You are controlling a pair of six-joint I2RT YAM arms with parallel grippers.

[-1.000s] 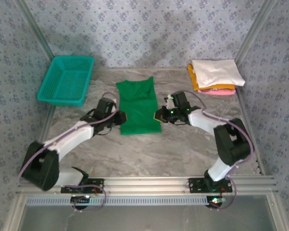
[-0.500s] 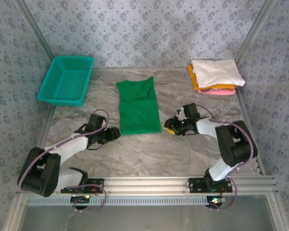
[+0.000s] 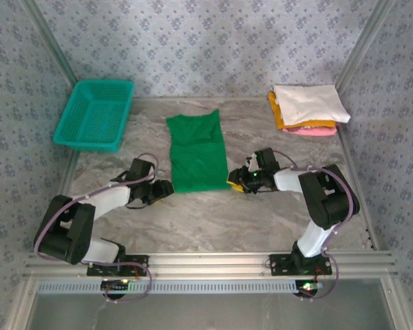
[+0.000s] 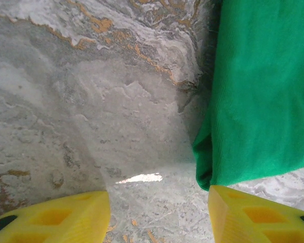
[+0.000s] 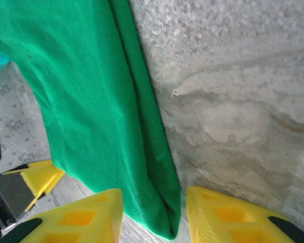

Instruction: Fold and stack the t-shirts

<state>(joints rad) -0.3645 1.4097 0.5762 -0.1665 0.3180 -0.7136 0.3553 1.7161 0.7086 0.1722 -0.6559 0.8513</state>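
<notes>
Left jaws and right jaws, both parted and empty, low at the near corners of the folded green t-shirt (image 3: 196,155), flat mid-table (image 3: 213,216); white-topped stack (image 3: 310,103) far right; basket (image 3: 94,113) far left.

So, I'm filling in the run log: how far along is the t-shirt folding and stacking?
Done: the white t-shirt, orange-yellow t-shirt and pink t-shirt sit folded in a stack at the far right corner. In hand: the green t-shirt lies as a long folded strip, left gripper and right gripper open at its near corners. Remaining: fold it shorter and stack it.
</notes>
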